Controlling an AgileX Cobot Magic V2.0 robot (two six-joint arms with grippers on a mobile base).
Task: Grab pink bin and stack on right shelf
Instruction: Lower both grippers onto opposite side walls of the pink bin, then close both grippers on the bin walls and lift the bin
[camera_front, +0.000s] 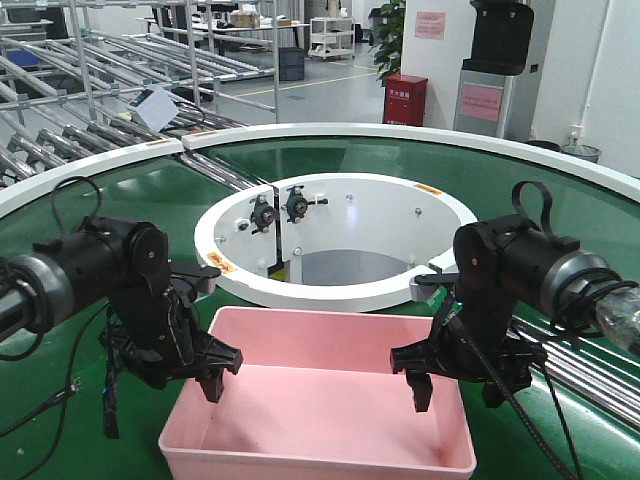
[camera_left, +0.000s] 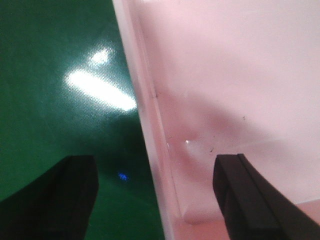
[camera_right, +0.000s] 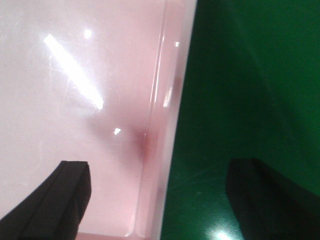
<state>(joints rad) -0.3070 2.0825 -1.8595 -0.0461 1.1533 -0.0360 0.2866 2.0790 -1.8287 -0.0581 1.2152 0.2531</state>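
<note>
We find the left gripper (camera_left: 150, 200) spread: 1 finger inside the pink bin (camera_front: 320, 400), 1 outside, with the left wall between them. The right gripper (camera_right: 160, 200), also spread, straddles the right wall. The bin rests on the green conveyor (camera_front: 90, 230).

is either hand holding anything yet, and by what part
Nothing is held. The left hand is open astride the left wall of the bin, and the right hand is open astride its right wall. Neither has closed.
</note>
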